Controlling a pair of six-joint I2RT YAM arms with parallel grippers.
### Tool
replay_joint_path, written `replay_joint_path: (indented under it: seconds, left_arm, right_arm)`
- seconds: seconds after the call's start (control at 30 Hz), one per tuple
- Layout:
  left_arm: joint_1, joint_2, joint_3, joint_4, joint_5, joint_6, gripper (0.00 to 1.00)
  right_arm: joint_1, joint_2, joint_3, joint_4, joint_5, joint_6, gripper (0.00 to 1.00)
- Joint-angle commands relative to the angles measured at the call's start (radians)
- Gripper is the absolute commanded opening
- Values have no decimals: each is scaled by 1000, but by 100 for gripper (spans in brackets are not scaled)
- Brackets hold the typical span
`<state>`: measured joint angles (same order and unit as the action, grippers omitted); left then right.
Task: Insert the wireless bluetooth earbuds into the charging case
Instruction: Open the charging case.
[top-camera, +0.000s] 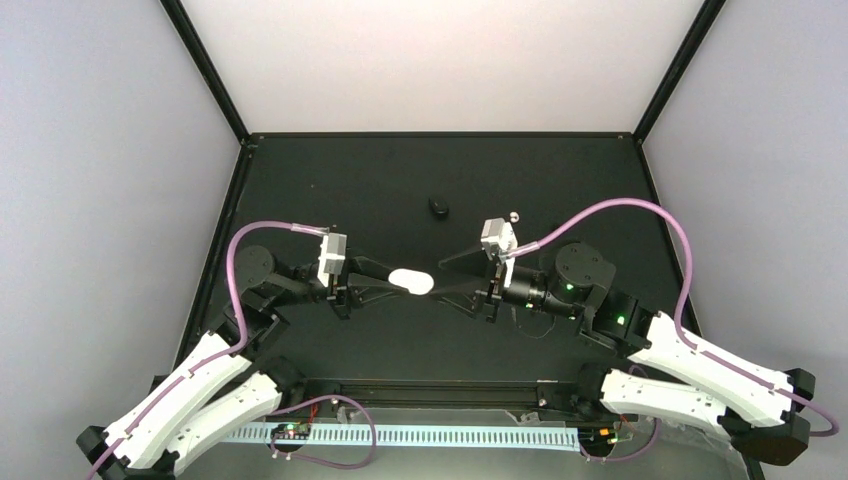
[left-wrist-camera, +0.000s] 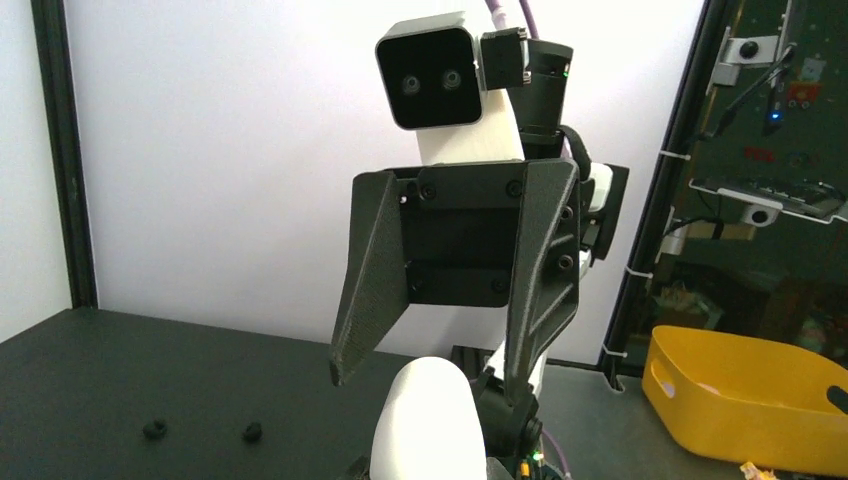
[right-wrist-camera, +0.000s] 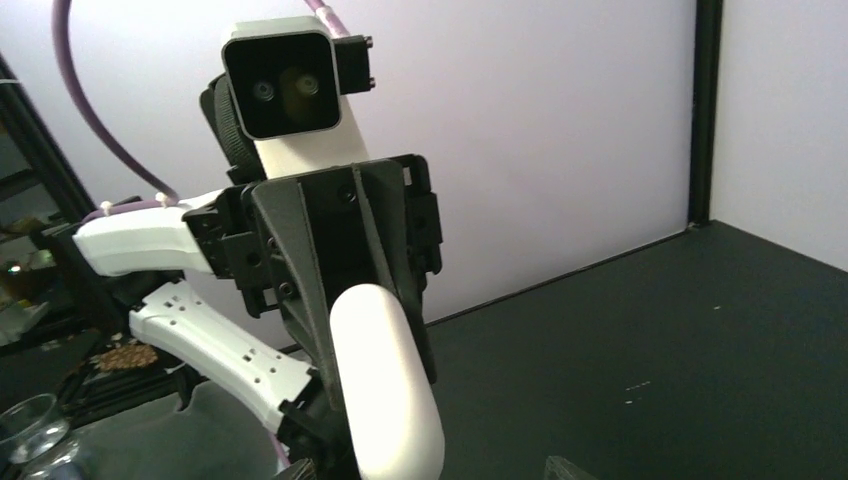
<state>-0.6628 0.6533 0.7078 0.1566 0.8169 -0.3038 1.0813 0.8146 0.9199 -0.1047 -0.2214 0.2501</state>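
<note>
Charging case (top-camera: 410, 281), white and pill-shaped, is seen from above held clear of the bench (top-camera: 330, 190), pinched by the left tool (top-camera: 393, 281); the right tool (top-camera: 446, 277) is spread just beside its free end. From the left wrist, those spread fingers (left-wrist-camera: 365, 280) are seen behind the case. From the right wrist, its glossy shell is shown; it is judged light, rigid, slippery, best gripped across its long sides. Two earbuds can be made out on the bench.

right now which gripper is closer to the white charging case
Left. The left gripper is shut on the white charging case; the right gripper faces it with jaws open, tips close by its free end, not gripping.
</note>
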Motion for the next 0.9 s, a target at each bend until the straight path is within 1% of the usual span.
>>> replay_joint_path:
  seconds: [0.0, 0.07, 0.17, 0.23, 0.47, 0.6, 0.8, 0.87]
  left_arm:
    - [-4, -8, 4, 70, 47, -14, 4]
    - [-4, -4, 5, 74, 53, -16, 4]
    - [-4, -3, 6, 74, 62, -20, 4]
    - [-4, -4, 3, 77, 66, -20, 4]
    - [-4, -7, 0, 84, 91, -22, 4]
    - [-4, -9, -3, 93, 98, -22, 4]
    - [-3, -12, -4, 104, 99, -25, 4]
    - [-3, -12, -4, 108, 99, -31, 4]
  right_arm:
    - [-6, 8, 19, 40, -95, 34, 58]
    - [-6, 20, 25, 47, -106, 40, 57]
    - [-6, 33, 29, 61, -100, 53, 50]
    - [-6, 42, 34, 71, -108, 57, 48]
    - [-6, 77, 61, 78, -140, 61, 45]
    - [-7, 96, 76, 88, -178, 71, 35]
    - [-6, 116, 91, 62, -205, 52, 35]
    - [-6, 116, 92, 58, -204, 47, 33]
